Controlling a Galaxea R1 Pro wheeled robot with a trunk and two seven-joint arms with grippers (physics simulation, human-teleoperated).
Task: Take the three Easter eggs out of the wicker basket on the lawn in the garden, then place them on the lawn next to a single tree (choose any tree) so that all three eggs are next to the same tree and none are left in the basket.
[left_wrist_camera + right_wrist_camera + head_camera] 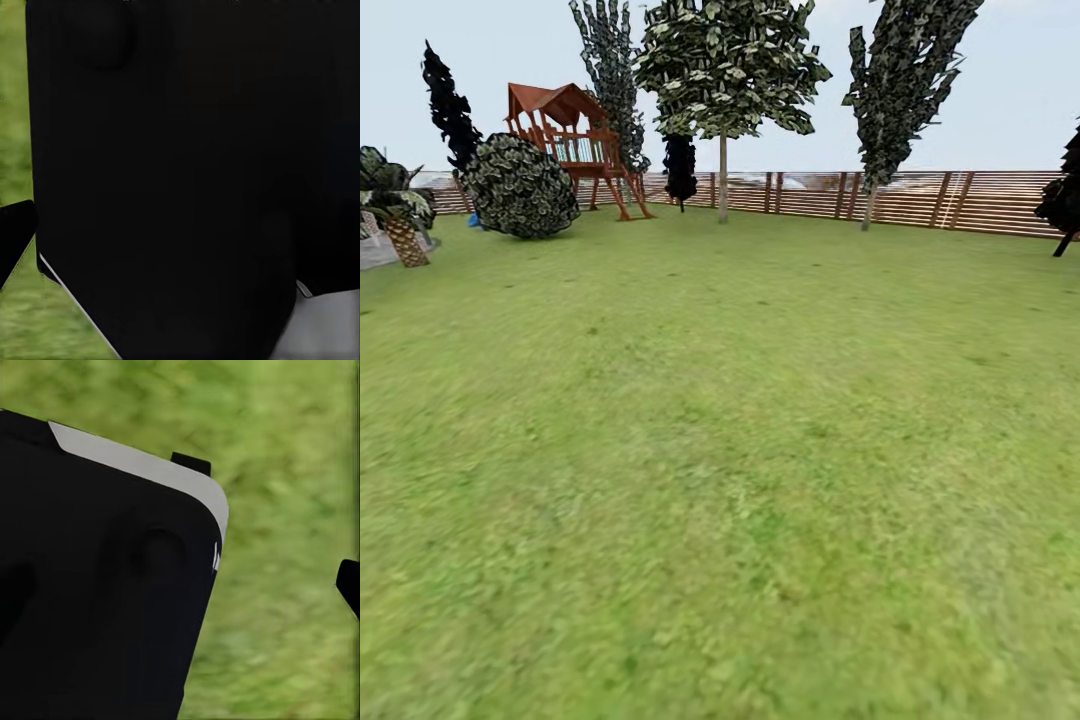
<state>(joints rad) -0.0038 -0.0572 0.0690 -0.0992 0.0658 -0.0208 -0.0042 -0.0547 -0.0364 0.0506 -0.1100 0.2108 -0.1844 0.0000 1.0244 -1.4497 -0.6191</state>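
Green lawn [720, 480] stretches wide and flat to a brown slat fence [920, 198] at the far edge, with much open grass on every side. Beside that fence stands the tree [723, 175], its trunk straight and pale, its foliage dark and speckled (a wooden playset [572, 140] and a round bush [520, 187] stand to its left, a palm [400, 225] at the far left). Both wrist views show dark robot body over blurred grass; whether either pincer is wide or narrow cannot be told.
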